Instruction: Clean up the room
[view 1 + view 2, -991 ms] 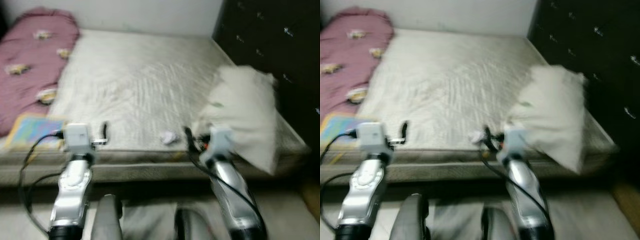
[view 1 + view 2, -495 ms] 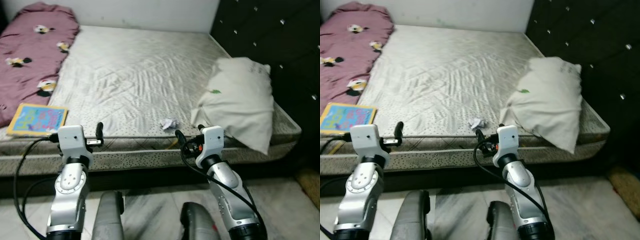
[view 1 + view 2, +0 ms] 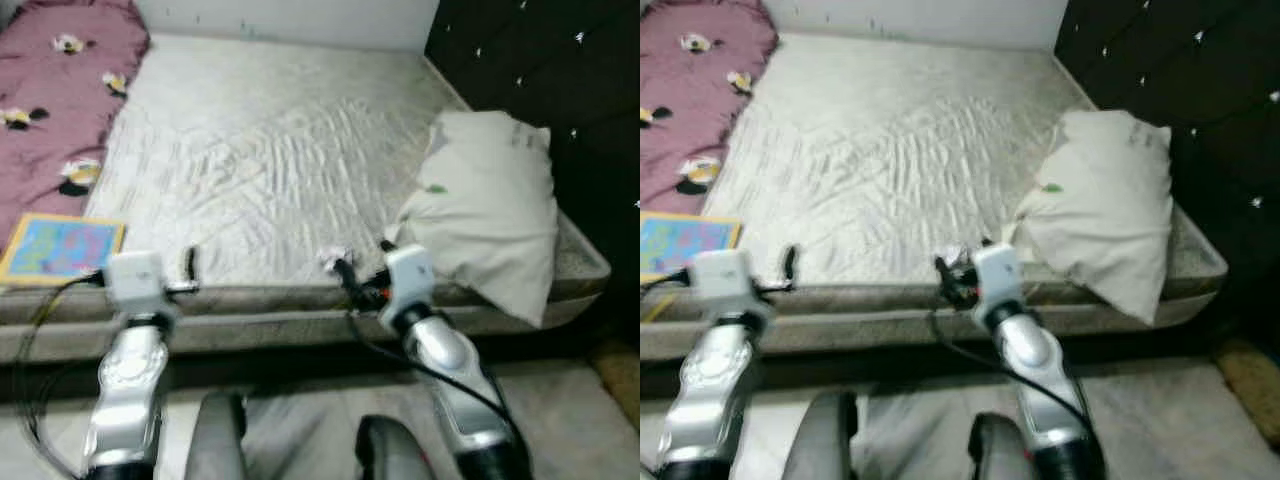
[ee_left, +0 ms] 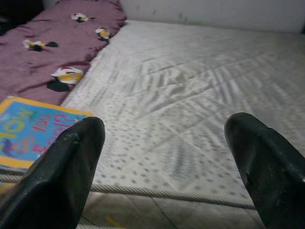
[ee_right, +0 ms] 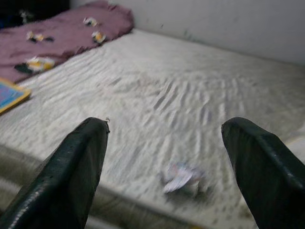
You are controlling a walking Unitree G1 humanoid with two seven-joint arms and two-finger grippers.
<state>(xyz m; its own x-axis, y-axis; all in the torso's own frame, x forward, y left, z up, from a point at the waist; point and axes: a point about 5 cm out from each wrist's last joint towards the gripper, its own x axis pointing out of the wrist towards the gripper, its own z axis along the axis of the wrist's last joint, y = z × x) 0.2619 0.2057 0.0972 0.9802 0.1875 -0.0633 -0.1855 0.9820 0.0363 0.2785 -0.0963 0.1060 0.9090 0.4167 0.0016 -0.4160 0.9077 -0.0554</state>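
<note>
A bare bed (image 3: 270, 150) lies before the robot, with a maroon blanket (image 3: 45, 90) along its left side and a white pillow (image 3: 490, 215) on its right. A bright book (image 3: 60, 248) rests near the front left edge. The left gripper (image 4: 167, 176) and right gripper (image 5: 164, 167) hover at the front edge, fingers spread wide, holding nothing. A crumpled paper (image 5: 182, 177) sits near the edge just ahead of the right gripper.
</note>
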